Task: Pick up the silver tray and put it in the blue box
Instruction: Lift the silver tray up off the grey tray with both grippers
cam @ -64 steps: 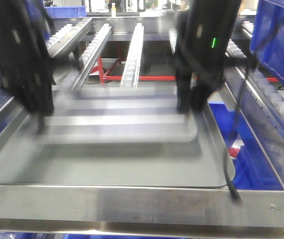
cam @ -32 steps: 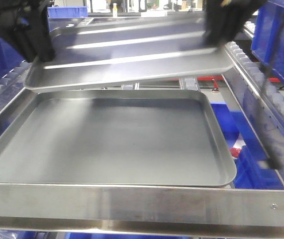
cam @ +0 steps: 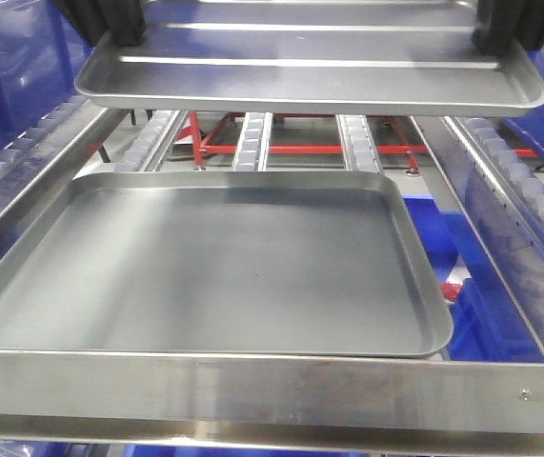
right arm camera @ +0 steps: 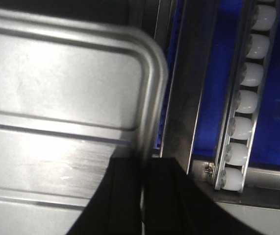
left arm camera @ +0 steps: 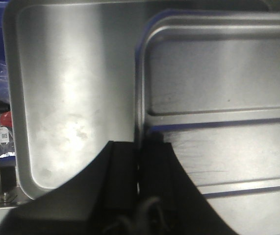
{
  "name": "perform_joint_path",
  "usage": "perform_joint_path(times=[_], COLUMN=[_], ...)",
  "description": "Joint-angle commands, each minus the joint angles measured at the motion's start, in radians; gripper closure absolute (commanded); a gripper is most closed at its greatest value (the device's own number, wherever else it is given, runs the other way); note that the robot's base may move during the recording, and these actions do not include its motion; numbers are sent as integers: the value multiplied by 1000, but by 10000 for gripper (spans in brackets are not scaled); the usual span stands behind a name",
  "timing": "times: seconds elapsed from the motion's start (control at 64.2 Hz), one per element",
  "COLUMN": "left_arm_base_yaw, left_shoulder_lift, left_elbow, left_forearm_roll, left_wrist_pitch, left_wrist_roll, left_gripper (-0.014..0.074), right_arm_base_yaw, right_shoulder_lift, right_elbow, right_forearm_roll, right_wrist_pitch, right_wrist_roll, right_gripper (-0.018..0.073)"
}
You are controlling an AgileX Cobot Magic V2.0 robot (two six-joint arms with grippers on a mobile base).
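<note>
STEP: carry | silver tray (cam: pixel 310 71) airborne, level, above grey tray (cam: pixel 205 276), apart | left gripper (left arm camera: pixel 139 151) and right gripper (right arm camera: pixel 142 169): jaws clamped on opposite rims | ADVICE: move arms together, hold level | blue box: not identifiable.

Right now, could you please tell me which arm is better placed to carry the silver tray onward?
Neither alone. The left end effector clamps one rim of the silver tray, the right end effector the opposite rim, so both should probably move together.
</note>
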Motion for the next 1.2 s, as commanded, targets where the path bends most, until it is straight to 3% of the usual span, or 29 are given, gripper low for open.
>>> perform_joint_path(times=[0.0, 1.183], left_arm_base_yaw=[-9, -7], left_shoulder_lift=[-43, -43], left_elbow=[-39, -39], left_forearm_roll=[32, 28], left_wrist_pitch=[-49, -37], left_wrist_roll=[1, 11], left_gripper=[694, 694], right_arm_base_yaw=[-1, -1], right_shoulder_lift=[-39, -39], right_elbow=[-23, -23], right_forearm_roll=[-34, -34], right_wrist_pitch=[-22, -9], right_wrist_roll=[-25, -26], right_gripper=[501, 501])
